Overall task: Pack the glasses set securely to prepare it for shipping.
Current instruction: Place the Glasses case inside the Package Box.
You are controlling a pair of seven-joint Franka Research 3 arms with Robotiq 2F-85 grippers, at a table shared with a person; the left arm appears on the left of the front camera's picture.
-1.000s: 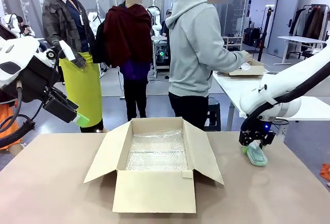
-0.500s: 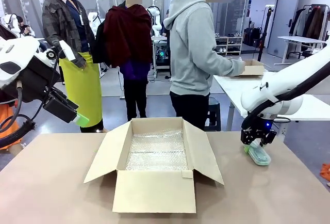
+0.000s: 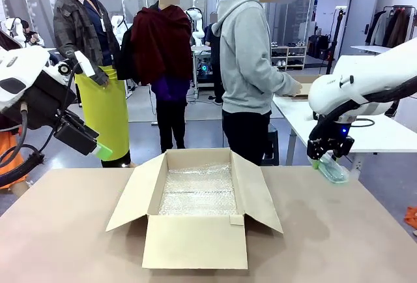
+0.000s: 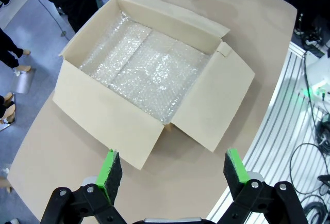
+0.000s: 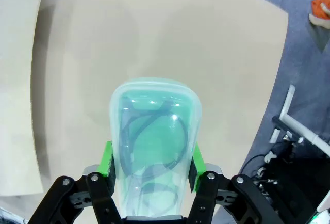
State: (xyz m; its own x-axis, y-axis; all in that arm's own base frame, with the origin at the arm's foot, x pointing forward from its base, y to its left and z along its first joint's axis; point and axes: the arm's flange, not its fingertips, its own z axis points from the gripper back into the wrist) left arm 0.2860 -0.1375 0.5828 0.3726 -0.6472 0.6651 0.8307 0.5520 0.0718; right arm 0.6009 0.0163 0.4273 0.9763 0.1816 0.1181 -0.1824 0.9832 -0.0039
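Mint case [image 5: 154,92], glasses [image 5: 152,141] inside, is clamped in right jaws; left jaws gape; open box [image 3: 195,240] holds bubble wrap [image 3: 199,195].

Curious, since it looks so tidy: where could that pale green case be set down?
Bare brown table lies right of the open cardboard box, and left of it too. The box's bubble-wrap lining is also free. Its spread flaps crowd the middle.

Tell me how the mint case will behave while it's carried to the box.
The case is probably stiff: its shell shows no dent between the shut jaws. Its smooth, glossy sides may be slippery, so it could slide in the grip. It looks light: a thin translucent shell with glasses visible inside.
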